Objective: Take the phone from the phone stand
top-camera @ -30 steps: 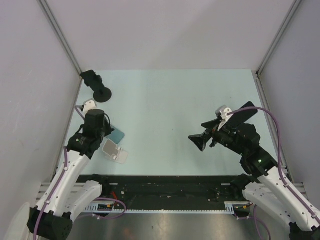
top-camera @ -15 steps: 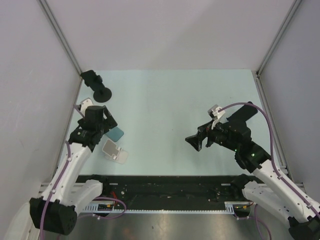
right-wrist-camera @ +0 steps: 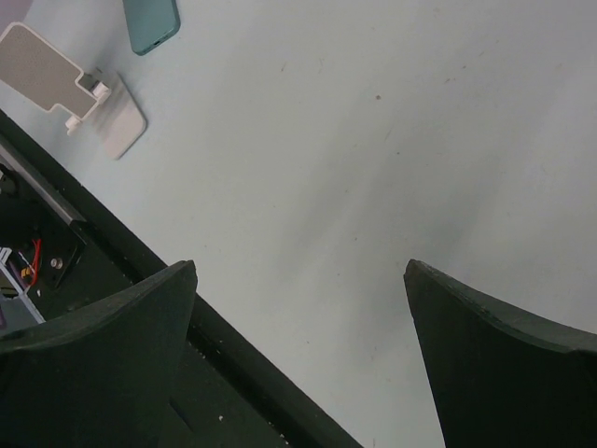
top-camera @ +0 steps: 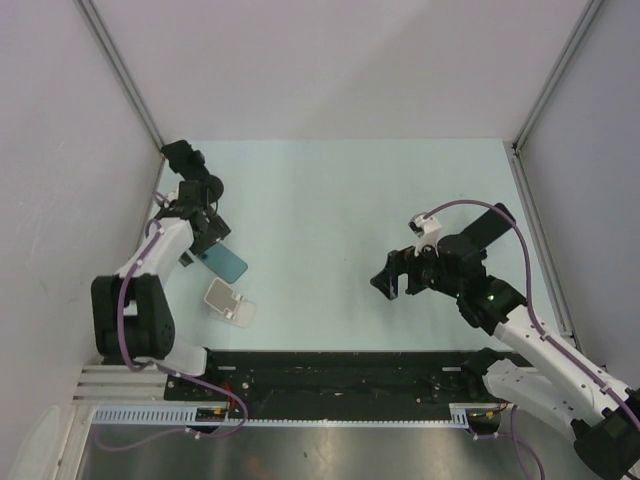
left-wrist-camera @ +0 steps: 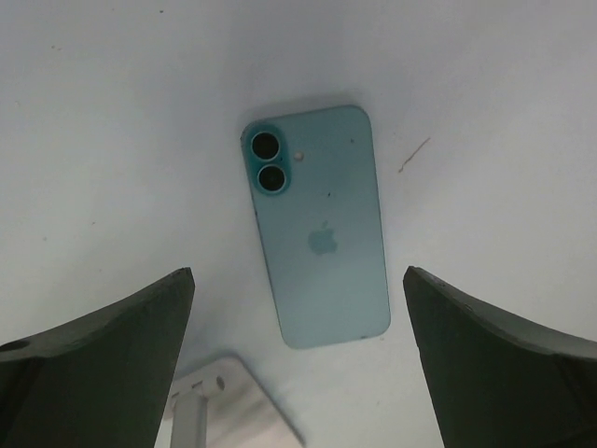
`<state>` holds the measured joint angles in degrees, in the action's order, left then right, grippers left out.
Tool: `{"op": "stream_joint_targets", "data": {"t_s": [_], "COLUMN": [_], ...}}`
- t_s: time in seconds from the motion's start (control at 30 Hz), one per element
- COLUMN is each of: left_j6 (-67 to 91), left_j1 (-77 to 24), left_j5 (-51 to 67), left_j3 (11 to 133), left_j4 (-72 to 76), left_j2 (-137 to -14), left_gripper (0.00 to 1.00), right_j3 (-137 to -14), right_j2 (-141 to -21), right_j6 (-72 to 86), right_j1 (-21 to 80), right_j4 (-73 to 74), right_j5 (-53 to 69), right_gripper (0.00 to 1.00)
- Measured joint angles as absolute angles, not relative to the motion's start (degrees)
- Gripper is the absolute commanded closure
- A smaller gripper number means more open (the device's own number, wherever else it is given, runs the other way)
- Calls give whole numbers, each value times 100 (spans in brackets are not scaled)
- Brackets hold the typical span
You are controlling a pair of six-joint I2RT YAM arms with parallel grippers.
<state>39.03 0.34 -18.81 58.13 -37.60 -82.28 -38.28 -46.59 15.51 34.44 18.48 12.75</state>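
On your pale blue tabletop [top-camera: 350, 200], the black left gripper [top-camera: 205, 235] and right gripper [top-camera: 390, 282] hang spread wide, empty. The left is seemingly over its pick-up spot. The white plastic phone stand [top-camera: 230, 303] sits bare, with the teal smartphone [left-wrist-camera: 320, 224] face-down just beside it.

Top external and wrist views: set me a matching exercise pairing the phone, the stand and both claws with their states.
1 phone
2 phone stand
3 left claw
4 right claw

A open, well away from the phone
B teal, lying flat, back up
C white, holding nothing
D open, right above the phone

Pairs: 1-B, 2-C, 3-D, 4-A
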Motion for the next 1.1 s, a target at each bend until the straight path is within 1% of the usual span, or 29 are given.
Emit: {"op": "stream_joint_targets", "data": {"t_s": [0.17,0.27,0.6,0.83,0.93,0.97,1.03,1.07,1.1], "left_j6": [3913,3942,4239,4364,4390,4403,4423,4436,4447], "left_j1": [167,191,357,381,399,399,401,401,403], "left_j5": [-1688,-1627,-1518,-1446,-1409,-1409,-1415,-1424,-1433], "left_j3": [6274,6473,6777,6845,6886,6884,6860,6838,6810], "left_j4": [-3730,-3723,-3699,-3699,-3695,-3695,-3682,-3664,-3649], "left_j2": [-9301,-9727,-10477,-10600,-10641,-10641,-10628,-10615,-10593], "left_gripper": [0,0,0,0,5,10,16,22,25], "right_j3": [-3828,-3828,-3828,-3828,-3828,-3828,-3828,-3828,-3828], "right_j2": [-4803,-4888,-5168,-5406,-5426,-5417,-5378,-5345,-5288], "right_j6": [1798,1916,1879,1682,1594,1573,1533,1516,1487], "right_j1": [3446,3465,3476,3415,3361,3341,3301,3284,3260], "right_j4": [1892,1922,1964,1951,1953,1955,1979,1990,2003], "right_j5": [1133,1063,1013,1188,1273,1284,1286,1282,1271], "right_gripper": [0,0,0,0,0,0,0,0,0]}}
